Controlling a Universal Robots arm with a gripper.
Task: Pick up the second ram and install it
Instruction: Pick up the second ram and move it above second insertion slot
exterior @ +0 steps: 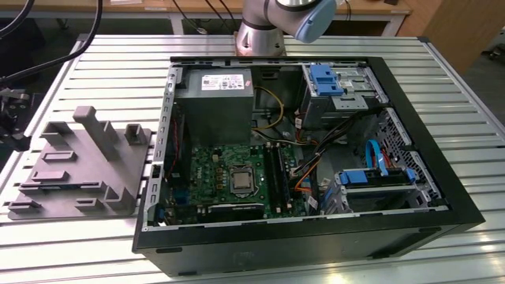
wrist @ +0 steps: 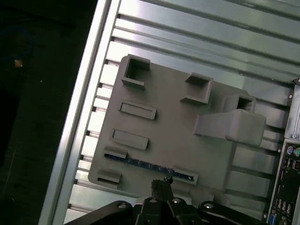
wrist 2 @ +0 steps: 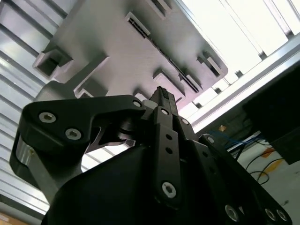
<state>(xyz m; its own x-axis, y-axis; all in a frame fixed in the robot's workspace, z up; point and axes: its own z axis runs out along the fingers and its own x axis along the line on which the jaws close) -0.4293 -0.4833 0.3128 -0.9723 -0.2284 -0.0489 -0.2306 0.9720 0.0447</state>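
The second ram (wrist: 145,164) is a thin bluish strip standing on edge in a long slot of the grey fixture (wrist: 173,117), near the fixture's side away from the computer case. My gripper (wrist: 161,182) hangs above the fixture, just off the ram's long side and short of it. Its black fingertips are pressed together with nothing between them. In the second wrist view the gripper (wrist 2: 161,93) points down at the same fixture (wrist 2: 117,42). In the exterior view the fixture (exterior: 79,165) lies at the left, beside the open case (exterior: 308,231).
Inside the case a green motherboard (exterior: 229,168) carries black slot rails (exterior: 276,171), a power supply (exterior: 213,106) and blue drive brackets (exterior: 325,80). The fixture has a tall block (wrist: 234,124). The arm's base (exterior: 261,35) stands behind the case on the ribbed aluminium table (exterior: 457,89).
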